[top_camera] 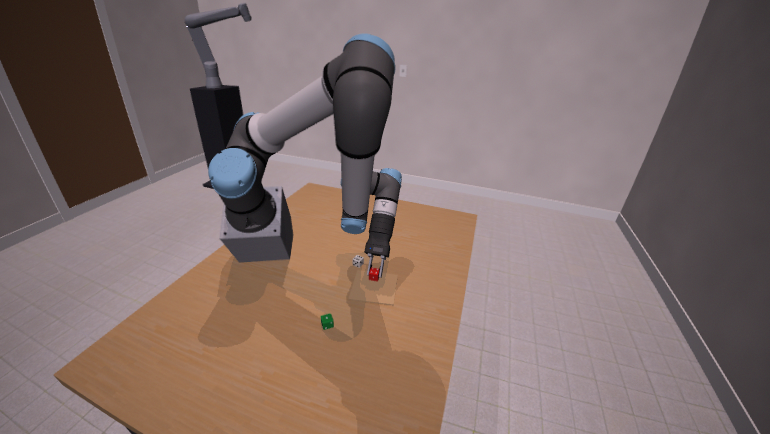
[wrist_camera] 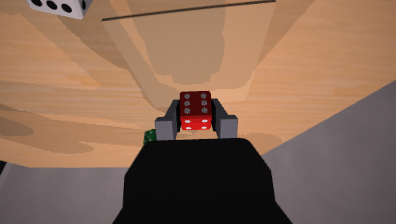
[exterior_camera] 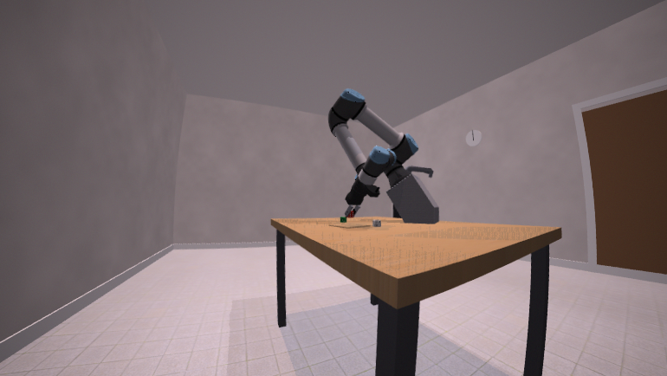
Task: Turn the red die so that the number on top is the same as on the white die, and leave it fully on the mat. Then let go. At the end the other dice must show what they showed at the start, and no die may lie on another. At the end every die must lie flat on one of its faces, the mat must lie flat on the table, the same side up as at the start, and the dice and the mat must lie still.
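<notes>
My gripper is shut on the red die and holds it, tilted, just above the thin tan mat. In the wrist view the red die sits between the two fingers, with a six-pip face towards the camera. The white die lies on the table just left of the gripper, off the mat; it shows at the top left of the wrist view. In the exterior view the red die is small at the fingertips.
A green die lies on the table in front of the mat, and peeks out beside the left finger in the wrist view. The arm's base stands at the table's back left. The table edge is to the right.
</notes>
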Controlling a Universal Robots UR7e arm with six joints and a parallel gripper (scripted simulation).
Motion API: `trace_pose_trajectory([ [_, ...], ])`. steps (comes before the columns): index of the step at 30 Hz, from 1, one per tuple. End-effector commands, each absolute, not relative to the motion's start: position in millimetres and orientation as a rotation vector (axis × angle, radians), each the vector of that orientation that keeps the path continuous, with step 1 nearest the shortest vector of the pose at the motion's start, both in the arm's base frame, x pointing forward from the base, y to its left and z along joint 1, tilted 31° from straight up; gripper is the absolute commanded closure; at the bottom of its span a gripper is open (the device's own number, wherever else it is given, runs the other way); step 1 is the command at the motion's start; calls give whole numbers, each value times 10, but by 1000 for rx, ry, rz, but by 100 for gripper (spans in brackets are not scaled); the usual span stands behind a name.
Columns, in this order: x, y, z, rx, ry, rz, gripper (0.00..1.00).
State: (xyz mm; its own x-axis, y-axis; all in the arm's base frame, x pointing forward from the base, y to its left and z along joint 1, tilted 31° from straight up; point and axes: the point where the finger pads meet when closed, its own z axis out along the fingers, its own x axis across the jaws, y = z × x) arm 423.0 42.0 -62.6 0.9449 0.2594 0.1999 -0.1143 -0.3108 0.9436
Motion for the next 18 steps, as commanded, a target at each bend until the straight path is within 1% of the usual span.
trace_pose_trajectory([
  [1, 4195, 481, -515, 1848, 99, 366, 43],
  [18, 4132, 573, -332, 1848, 99, 366, 43],
])
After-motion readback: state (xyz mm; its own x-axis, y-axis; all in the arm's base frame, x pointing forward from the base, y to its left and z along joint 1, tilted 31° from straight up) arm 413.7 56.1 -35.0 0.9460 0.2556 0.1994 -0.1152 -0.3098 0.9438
